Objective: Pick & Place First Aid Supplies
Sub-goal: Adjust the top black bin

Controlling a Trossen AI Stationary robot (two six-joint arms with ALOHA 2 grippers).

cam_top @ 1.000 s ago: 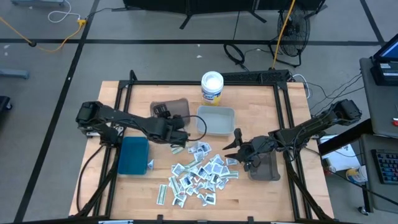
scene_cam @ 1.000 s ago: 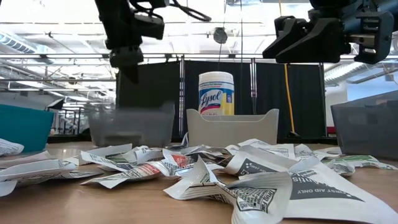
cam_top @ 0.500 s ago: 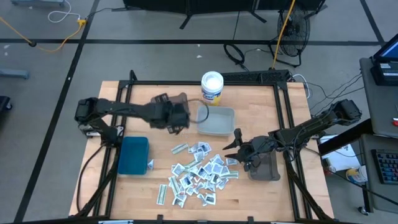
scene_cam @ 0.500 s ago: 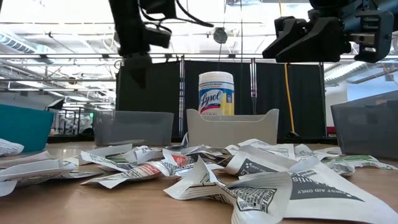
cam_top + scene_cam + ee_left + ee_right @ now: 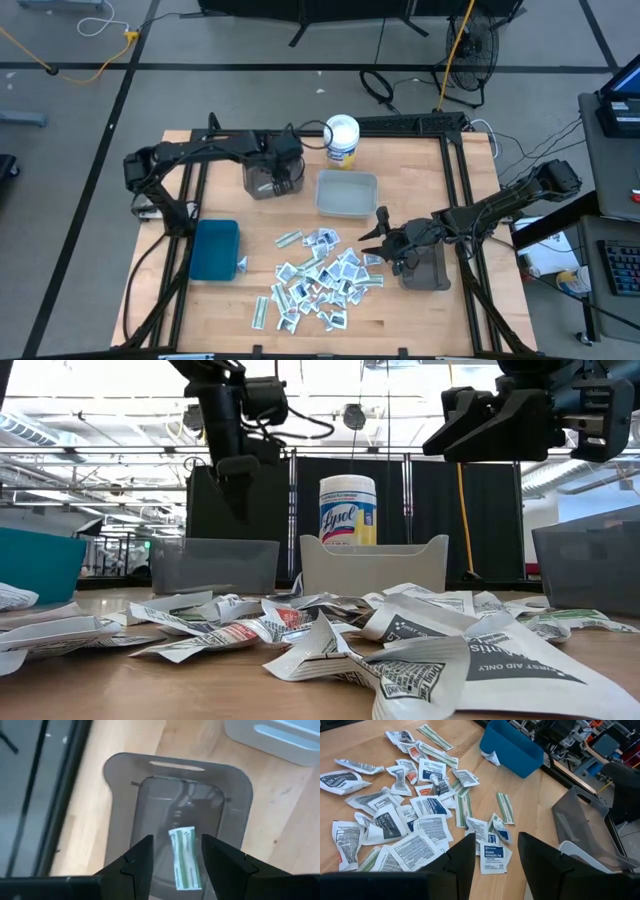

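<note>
Two claws, both with fingers apart and empty. Left claw [image 5: 172, 857] hangs over the smoky bin [image 5: 268, 176] at the table's [image 5: 470, 320] far left, likely having released there. One green-striped strip [image 5: 185, 857] lies on that bin's floor: only the left wrist view shows it clearly. Right claw [image 5: 492, 852] waits above the scattered supplies [image 5: 320, 278] mid-table. Low view alone shows both claws well clear of the table.

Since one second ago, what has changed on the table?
The left gripper swung from beside the packet pile back over the smoky bin; a green-striped packet lies in it, between open fingers. The right gripper, packet pile and other bins stayed.
</note>
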